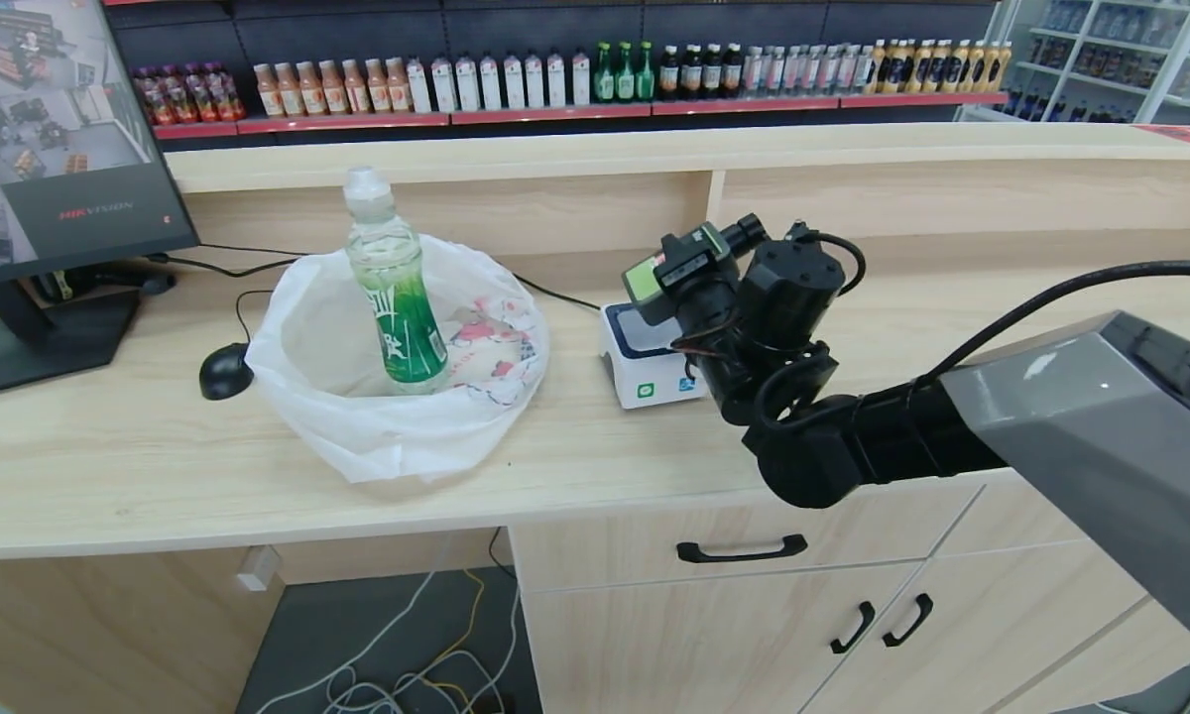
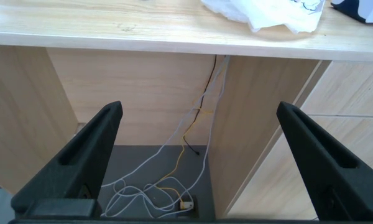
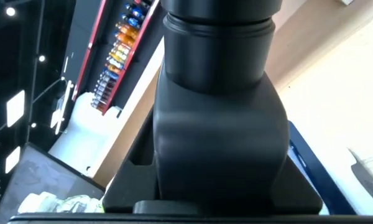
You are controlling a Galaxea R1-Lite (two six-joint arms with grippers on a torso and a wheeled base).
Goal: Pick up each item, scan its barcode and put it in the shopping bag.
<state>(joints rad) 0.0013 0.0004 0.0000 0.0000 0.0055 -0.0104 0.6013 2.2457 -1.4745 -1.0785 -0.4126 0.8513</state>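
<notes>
Head view puts the shopping bag (image 1: 377,436) on the counter (image 1: 159,476) left of centre, its mouth open and its front fold close to the front edge. A green-labelled bottle (image 1: 397,297) stands upright inside it, so I judge that item as already bagged. Just to the right of the bag, and apart from it, sits the white scanner (image 1: 645,382), about midway between the front and back edges.

The right tool (image 1: 689,283) hangs over the scanner at the end of the arm coming in from the right side. Something small with a green face shows at its tip. The tool is most likely grasping an item. The step in hand looks like the scan of a further item.

The left tool (image 2: 199,118) is below the counter's front edge with its fingers spread wide and nothing between them. It faces the cables under the counter.

With an item held, the next move calls for turning its barcode to the scanner window. It then needs carrying left over the bag's mouth and lowering beside the bottle without tipping it. A mouse (image 1: 225,372) lies left of the bag.
</notes>
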